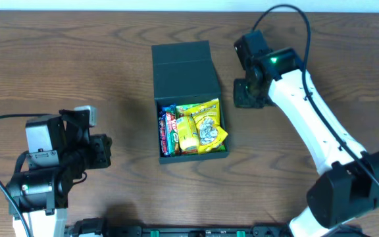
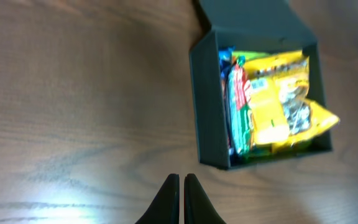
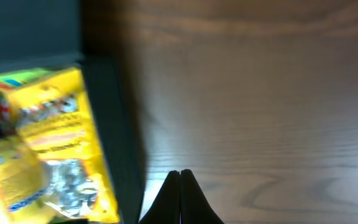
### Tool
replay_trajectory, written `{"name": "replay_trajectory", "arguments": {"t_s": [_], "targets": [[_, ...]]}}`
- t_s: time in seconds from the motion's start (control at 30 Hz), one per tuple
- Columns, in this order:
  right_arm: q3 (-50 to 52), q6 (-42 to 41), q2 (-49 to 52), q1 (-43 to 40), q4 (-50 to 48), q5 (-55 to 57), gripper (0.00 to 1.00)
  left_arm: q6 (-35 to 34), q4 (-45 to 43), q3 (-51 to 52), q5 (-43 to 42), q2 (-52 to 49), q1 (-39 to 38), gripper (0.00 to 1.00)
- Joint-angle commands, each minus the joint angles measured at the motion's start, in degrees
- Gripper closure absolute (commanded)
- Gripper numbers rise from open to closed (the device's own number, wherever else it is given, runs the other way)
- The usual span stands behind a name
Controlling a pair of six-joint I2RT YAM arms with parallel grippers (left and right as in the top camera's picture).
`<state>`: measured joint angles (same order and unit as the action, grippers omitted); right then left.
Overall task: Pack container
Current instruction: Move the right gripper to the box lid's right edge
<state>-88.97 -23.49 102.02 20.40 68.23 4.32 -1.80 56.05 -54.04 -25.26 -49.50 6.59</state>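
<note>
The container (image 1: 161,125), a dark green-black box with its flap lid (image 1: 183,62) folded back, stands open at the table's middle. Inside lie snack packets (image 1: 199,126) in yellow, green and red; one yellow packet pokes over the right rim. My left gripper (image 1: 107,150) sits left of the box, apart from it. In the left wrist view it (image 2: 182,177) is shut on nothing over bare wood, the container (image 2: 207,106) ahead to the right. My right gripper (image 1: 244,95) is close beside the box's right wall. In its own view it (image 3: 180,173) is shut and empty, next to the container (image 3: 114,124) and a yellow packet (image 3: 55,137).
The wooden table (image 1: 77,59) runs around the box on all sides. The right arm's white links (image 1: 314,125) cross the table's right side. The left arm's base (image 1: 41,178) stands at the lower left. Black cables loop from both arms.
</note>
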Motion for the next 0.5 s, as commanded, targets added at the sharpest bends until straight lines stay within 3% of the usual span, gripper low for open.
{"name": "replay_trajectory", "arguments": {"t_s": [0.0,0.47], "targets": [[6.6,2.6,-0.4,-1.6,-3.5,-7.1,0.99,-5.1,-2.3,-0.1,-0.1,-0.1,-0.1,0.94],[27.0,2.8,-0.4,-1.1,-18.8,-26.9,0.99,-7.4,-3.6,1.3,-0.3,-5.9,-0.1,0.94]]}}
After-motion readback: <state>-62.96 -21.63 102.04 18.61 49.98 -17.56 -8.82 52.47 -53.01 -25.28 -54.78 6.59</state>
